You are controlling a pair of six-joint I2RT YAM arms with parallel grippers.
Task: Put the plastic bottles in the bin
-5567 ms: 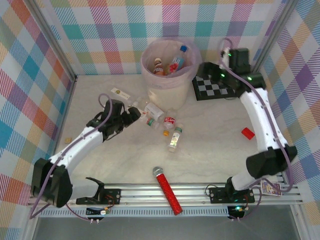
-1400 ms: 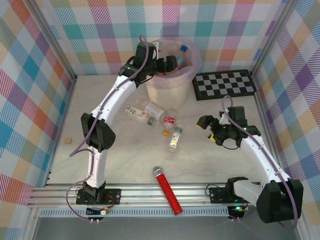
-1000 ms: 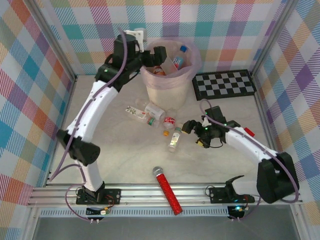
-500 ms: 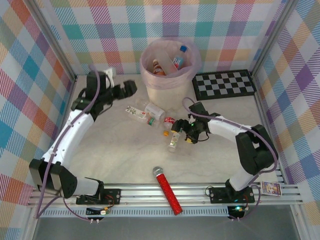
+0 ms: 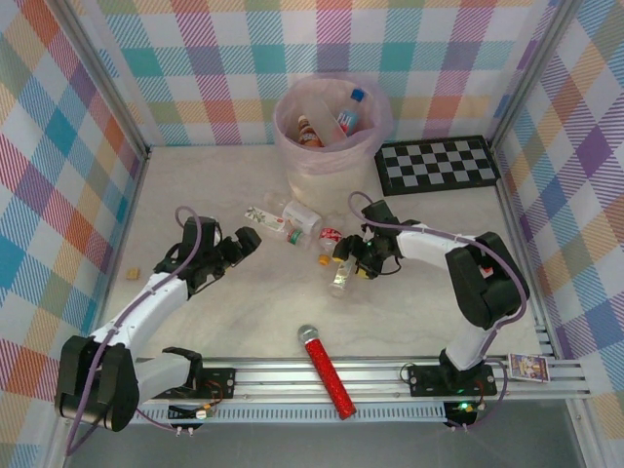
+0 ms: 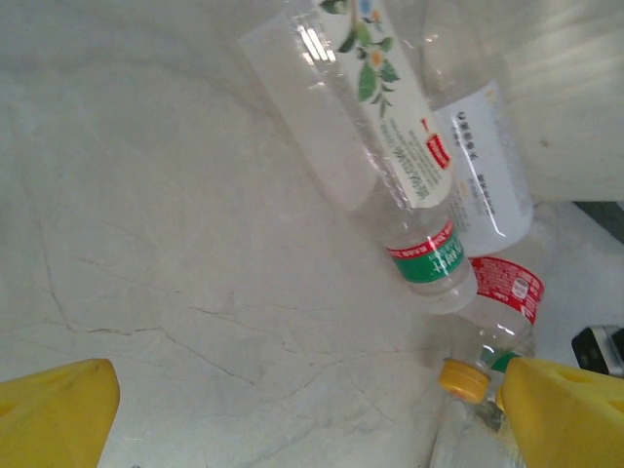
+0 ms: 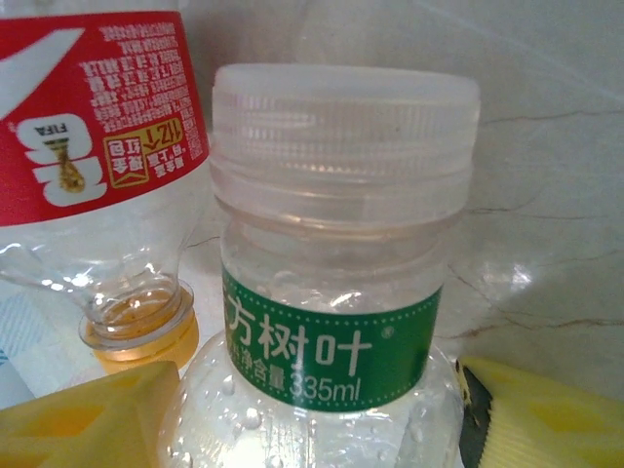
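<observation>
Right claw (image 7: 317, 419) closing round green-label bottle (image 7: 331, 361), grip unsure: next pickup begun; left claw (image 6: 302, 409) back from bin (image 5: 327, 180), open, empty.

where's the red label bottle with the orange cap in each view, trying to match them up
Top external: the red-label bottle lies mid-table, in front of the bin.
Left wrist: at the right edge, lower half, neck pointing down-left.
Right wrist: upper left, beside the green-label bottle.
Shared landmark: its orange cap.
</observation>
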